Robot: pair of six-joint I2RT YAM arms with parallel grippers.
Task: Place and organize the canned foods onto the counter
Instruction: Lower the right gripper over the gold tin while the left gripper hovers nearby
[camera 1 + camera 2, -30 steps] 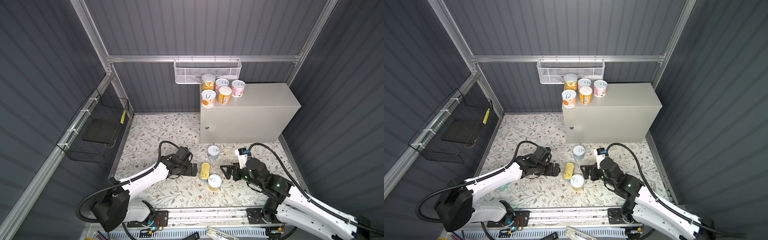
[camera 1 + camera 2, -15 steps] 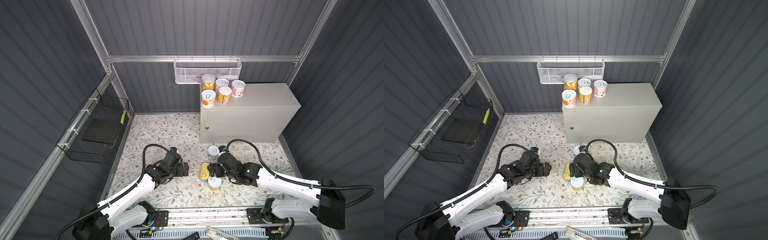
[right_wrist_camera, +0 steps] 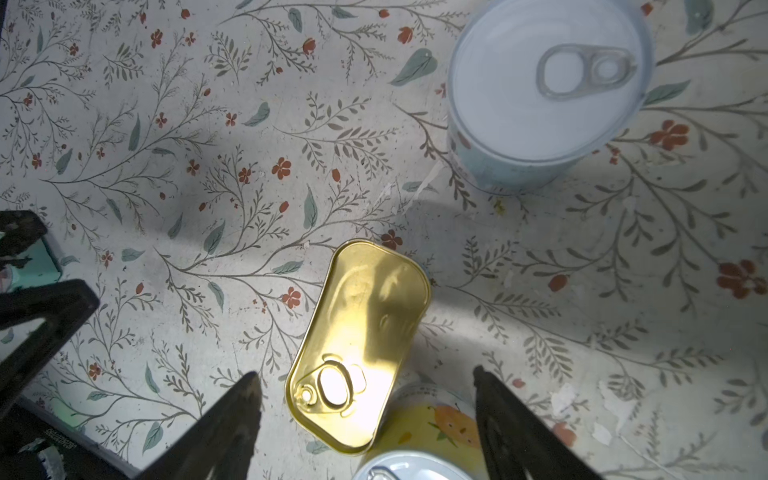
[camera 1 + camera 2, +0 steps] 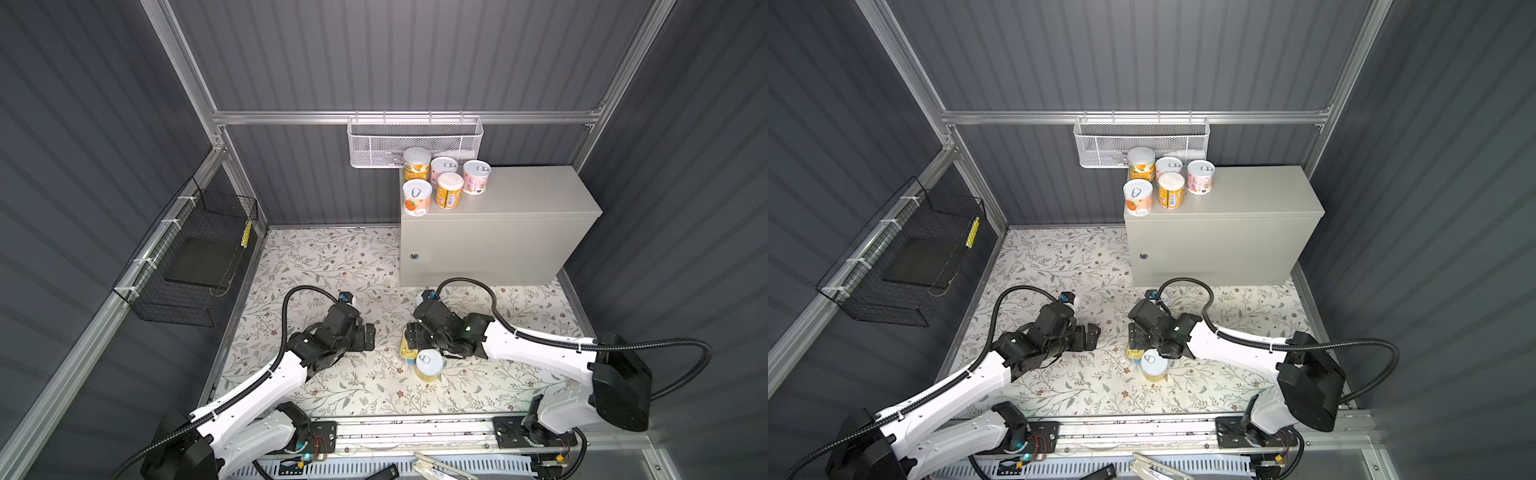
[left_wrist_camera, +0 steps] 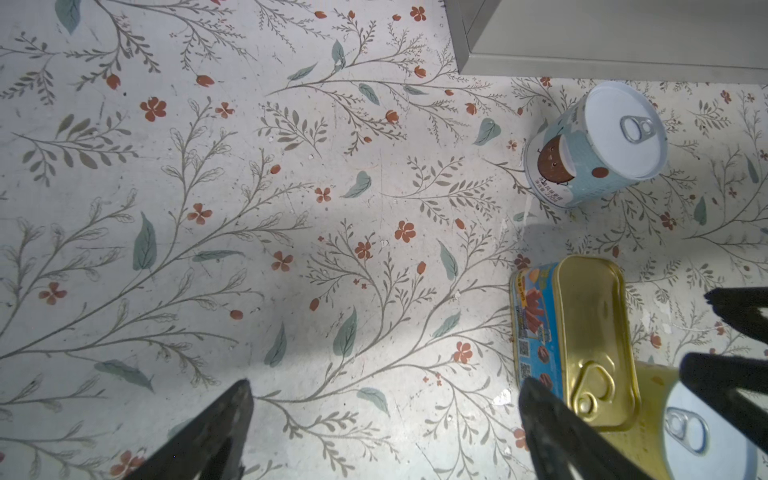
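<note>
Since 1 second ago the right gripper has swung over the gold-topped tin on the mat, jaws spread astride it, and the left gripper has backed off, splayed wide; 5 cans top the counter; wrist views alone show the pale-blue can clearly.

Bright even light, soft shadows, glare on gold tin, pale-blue can sharp in the left wrist view.
</note>
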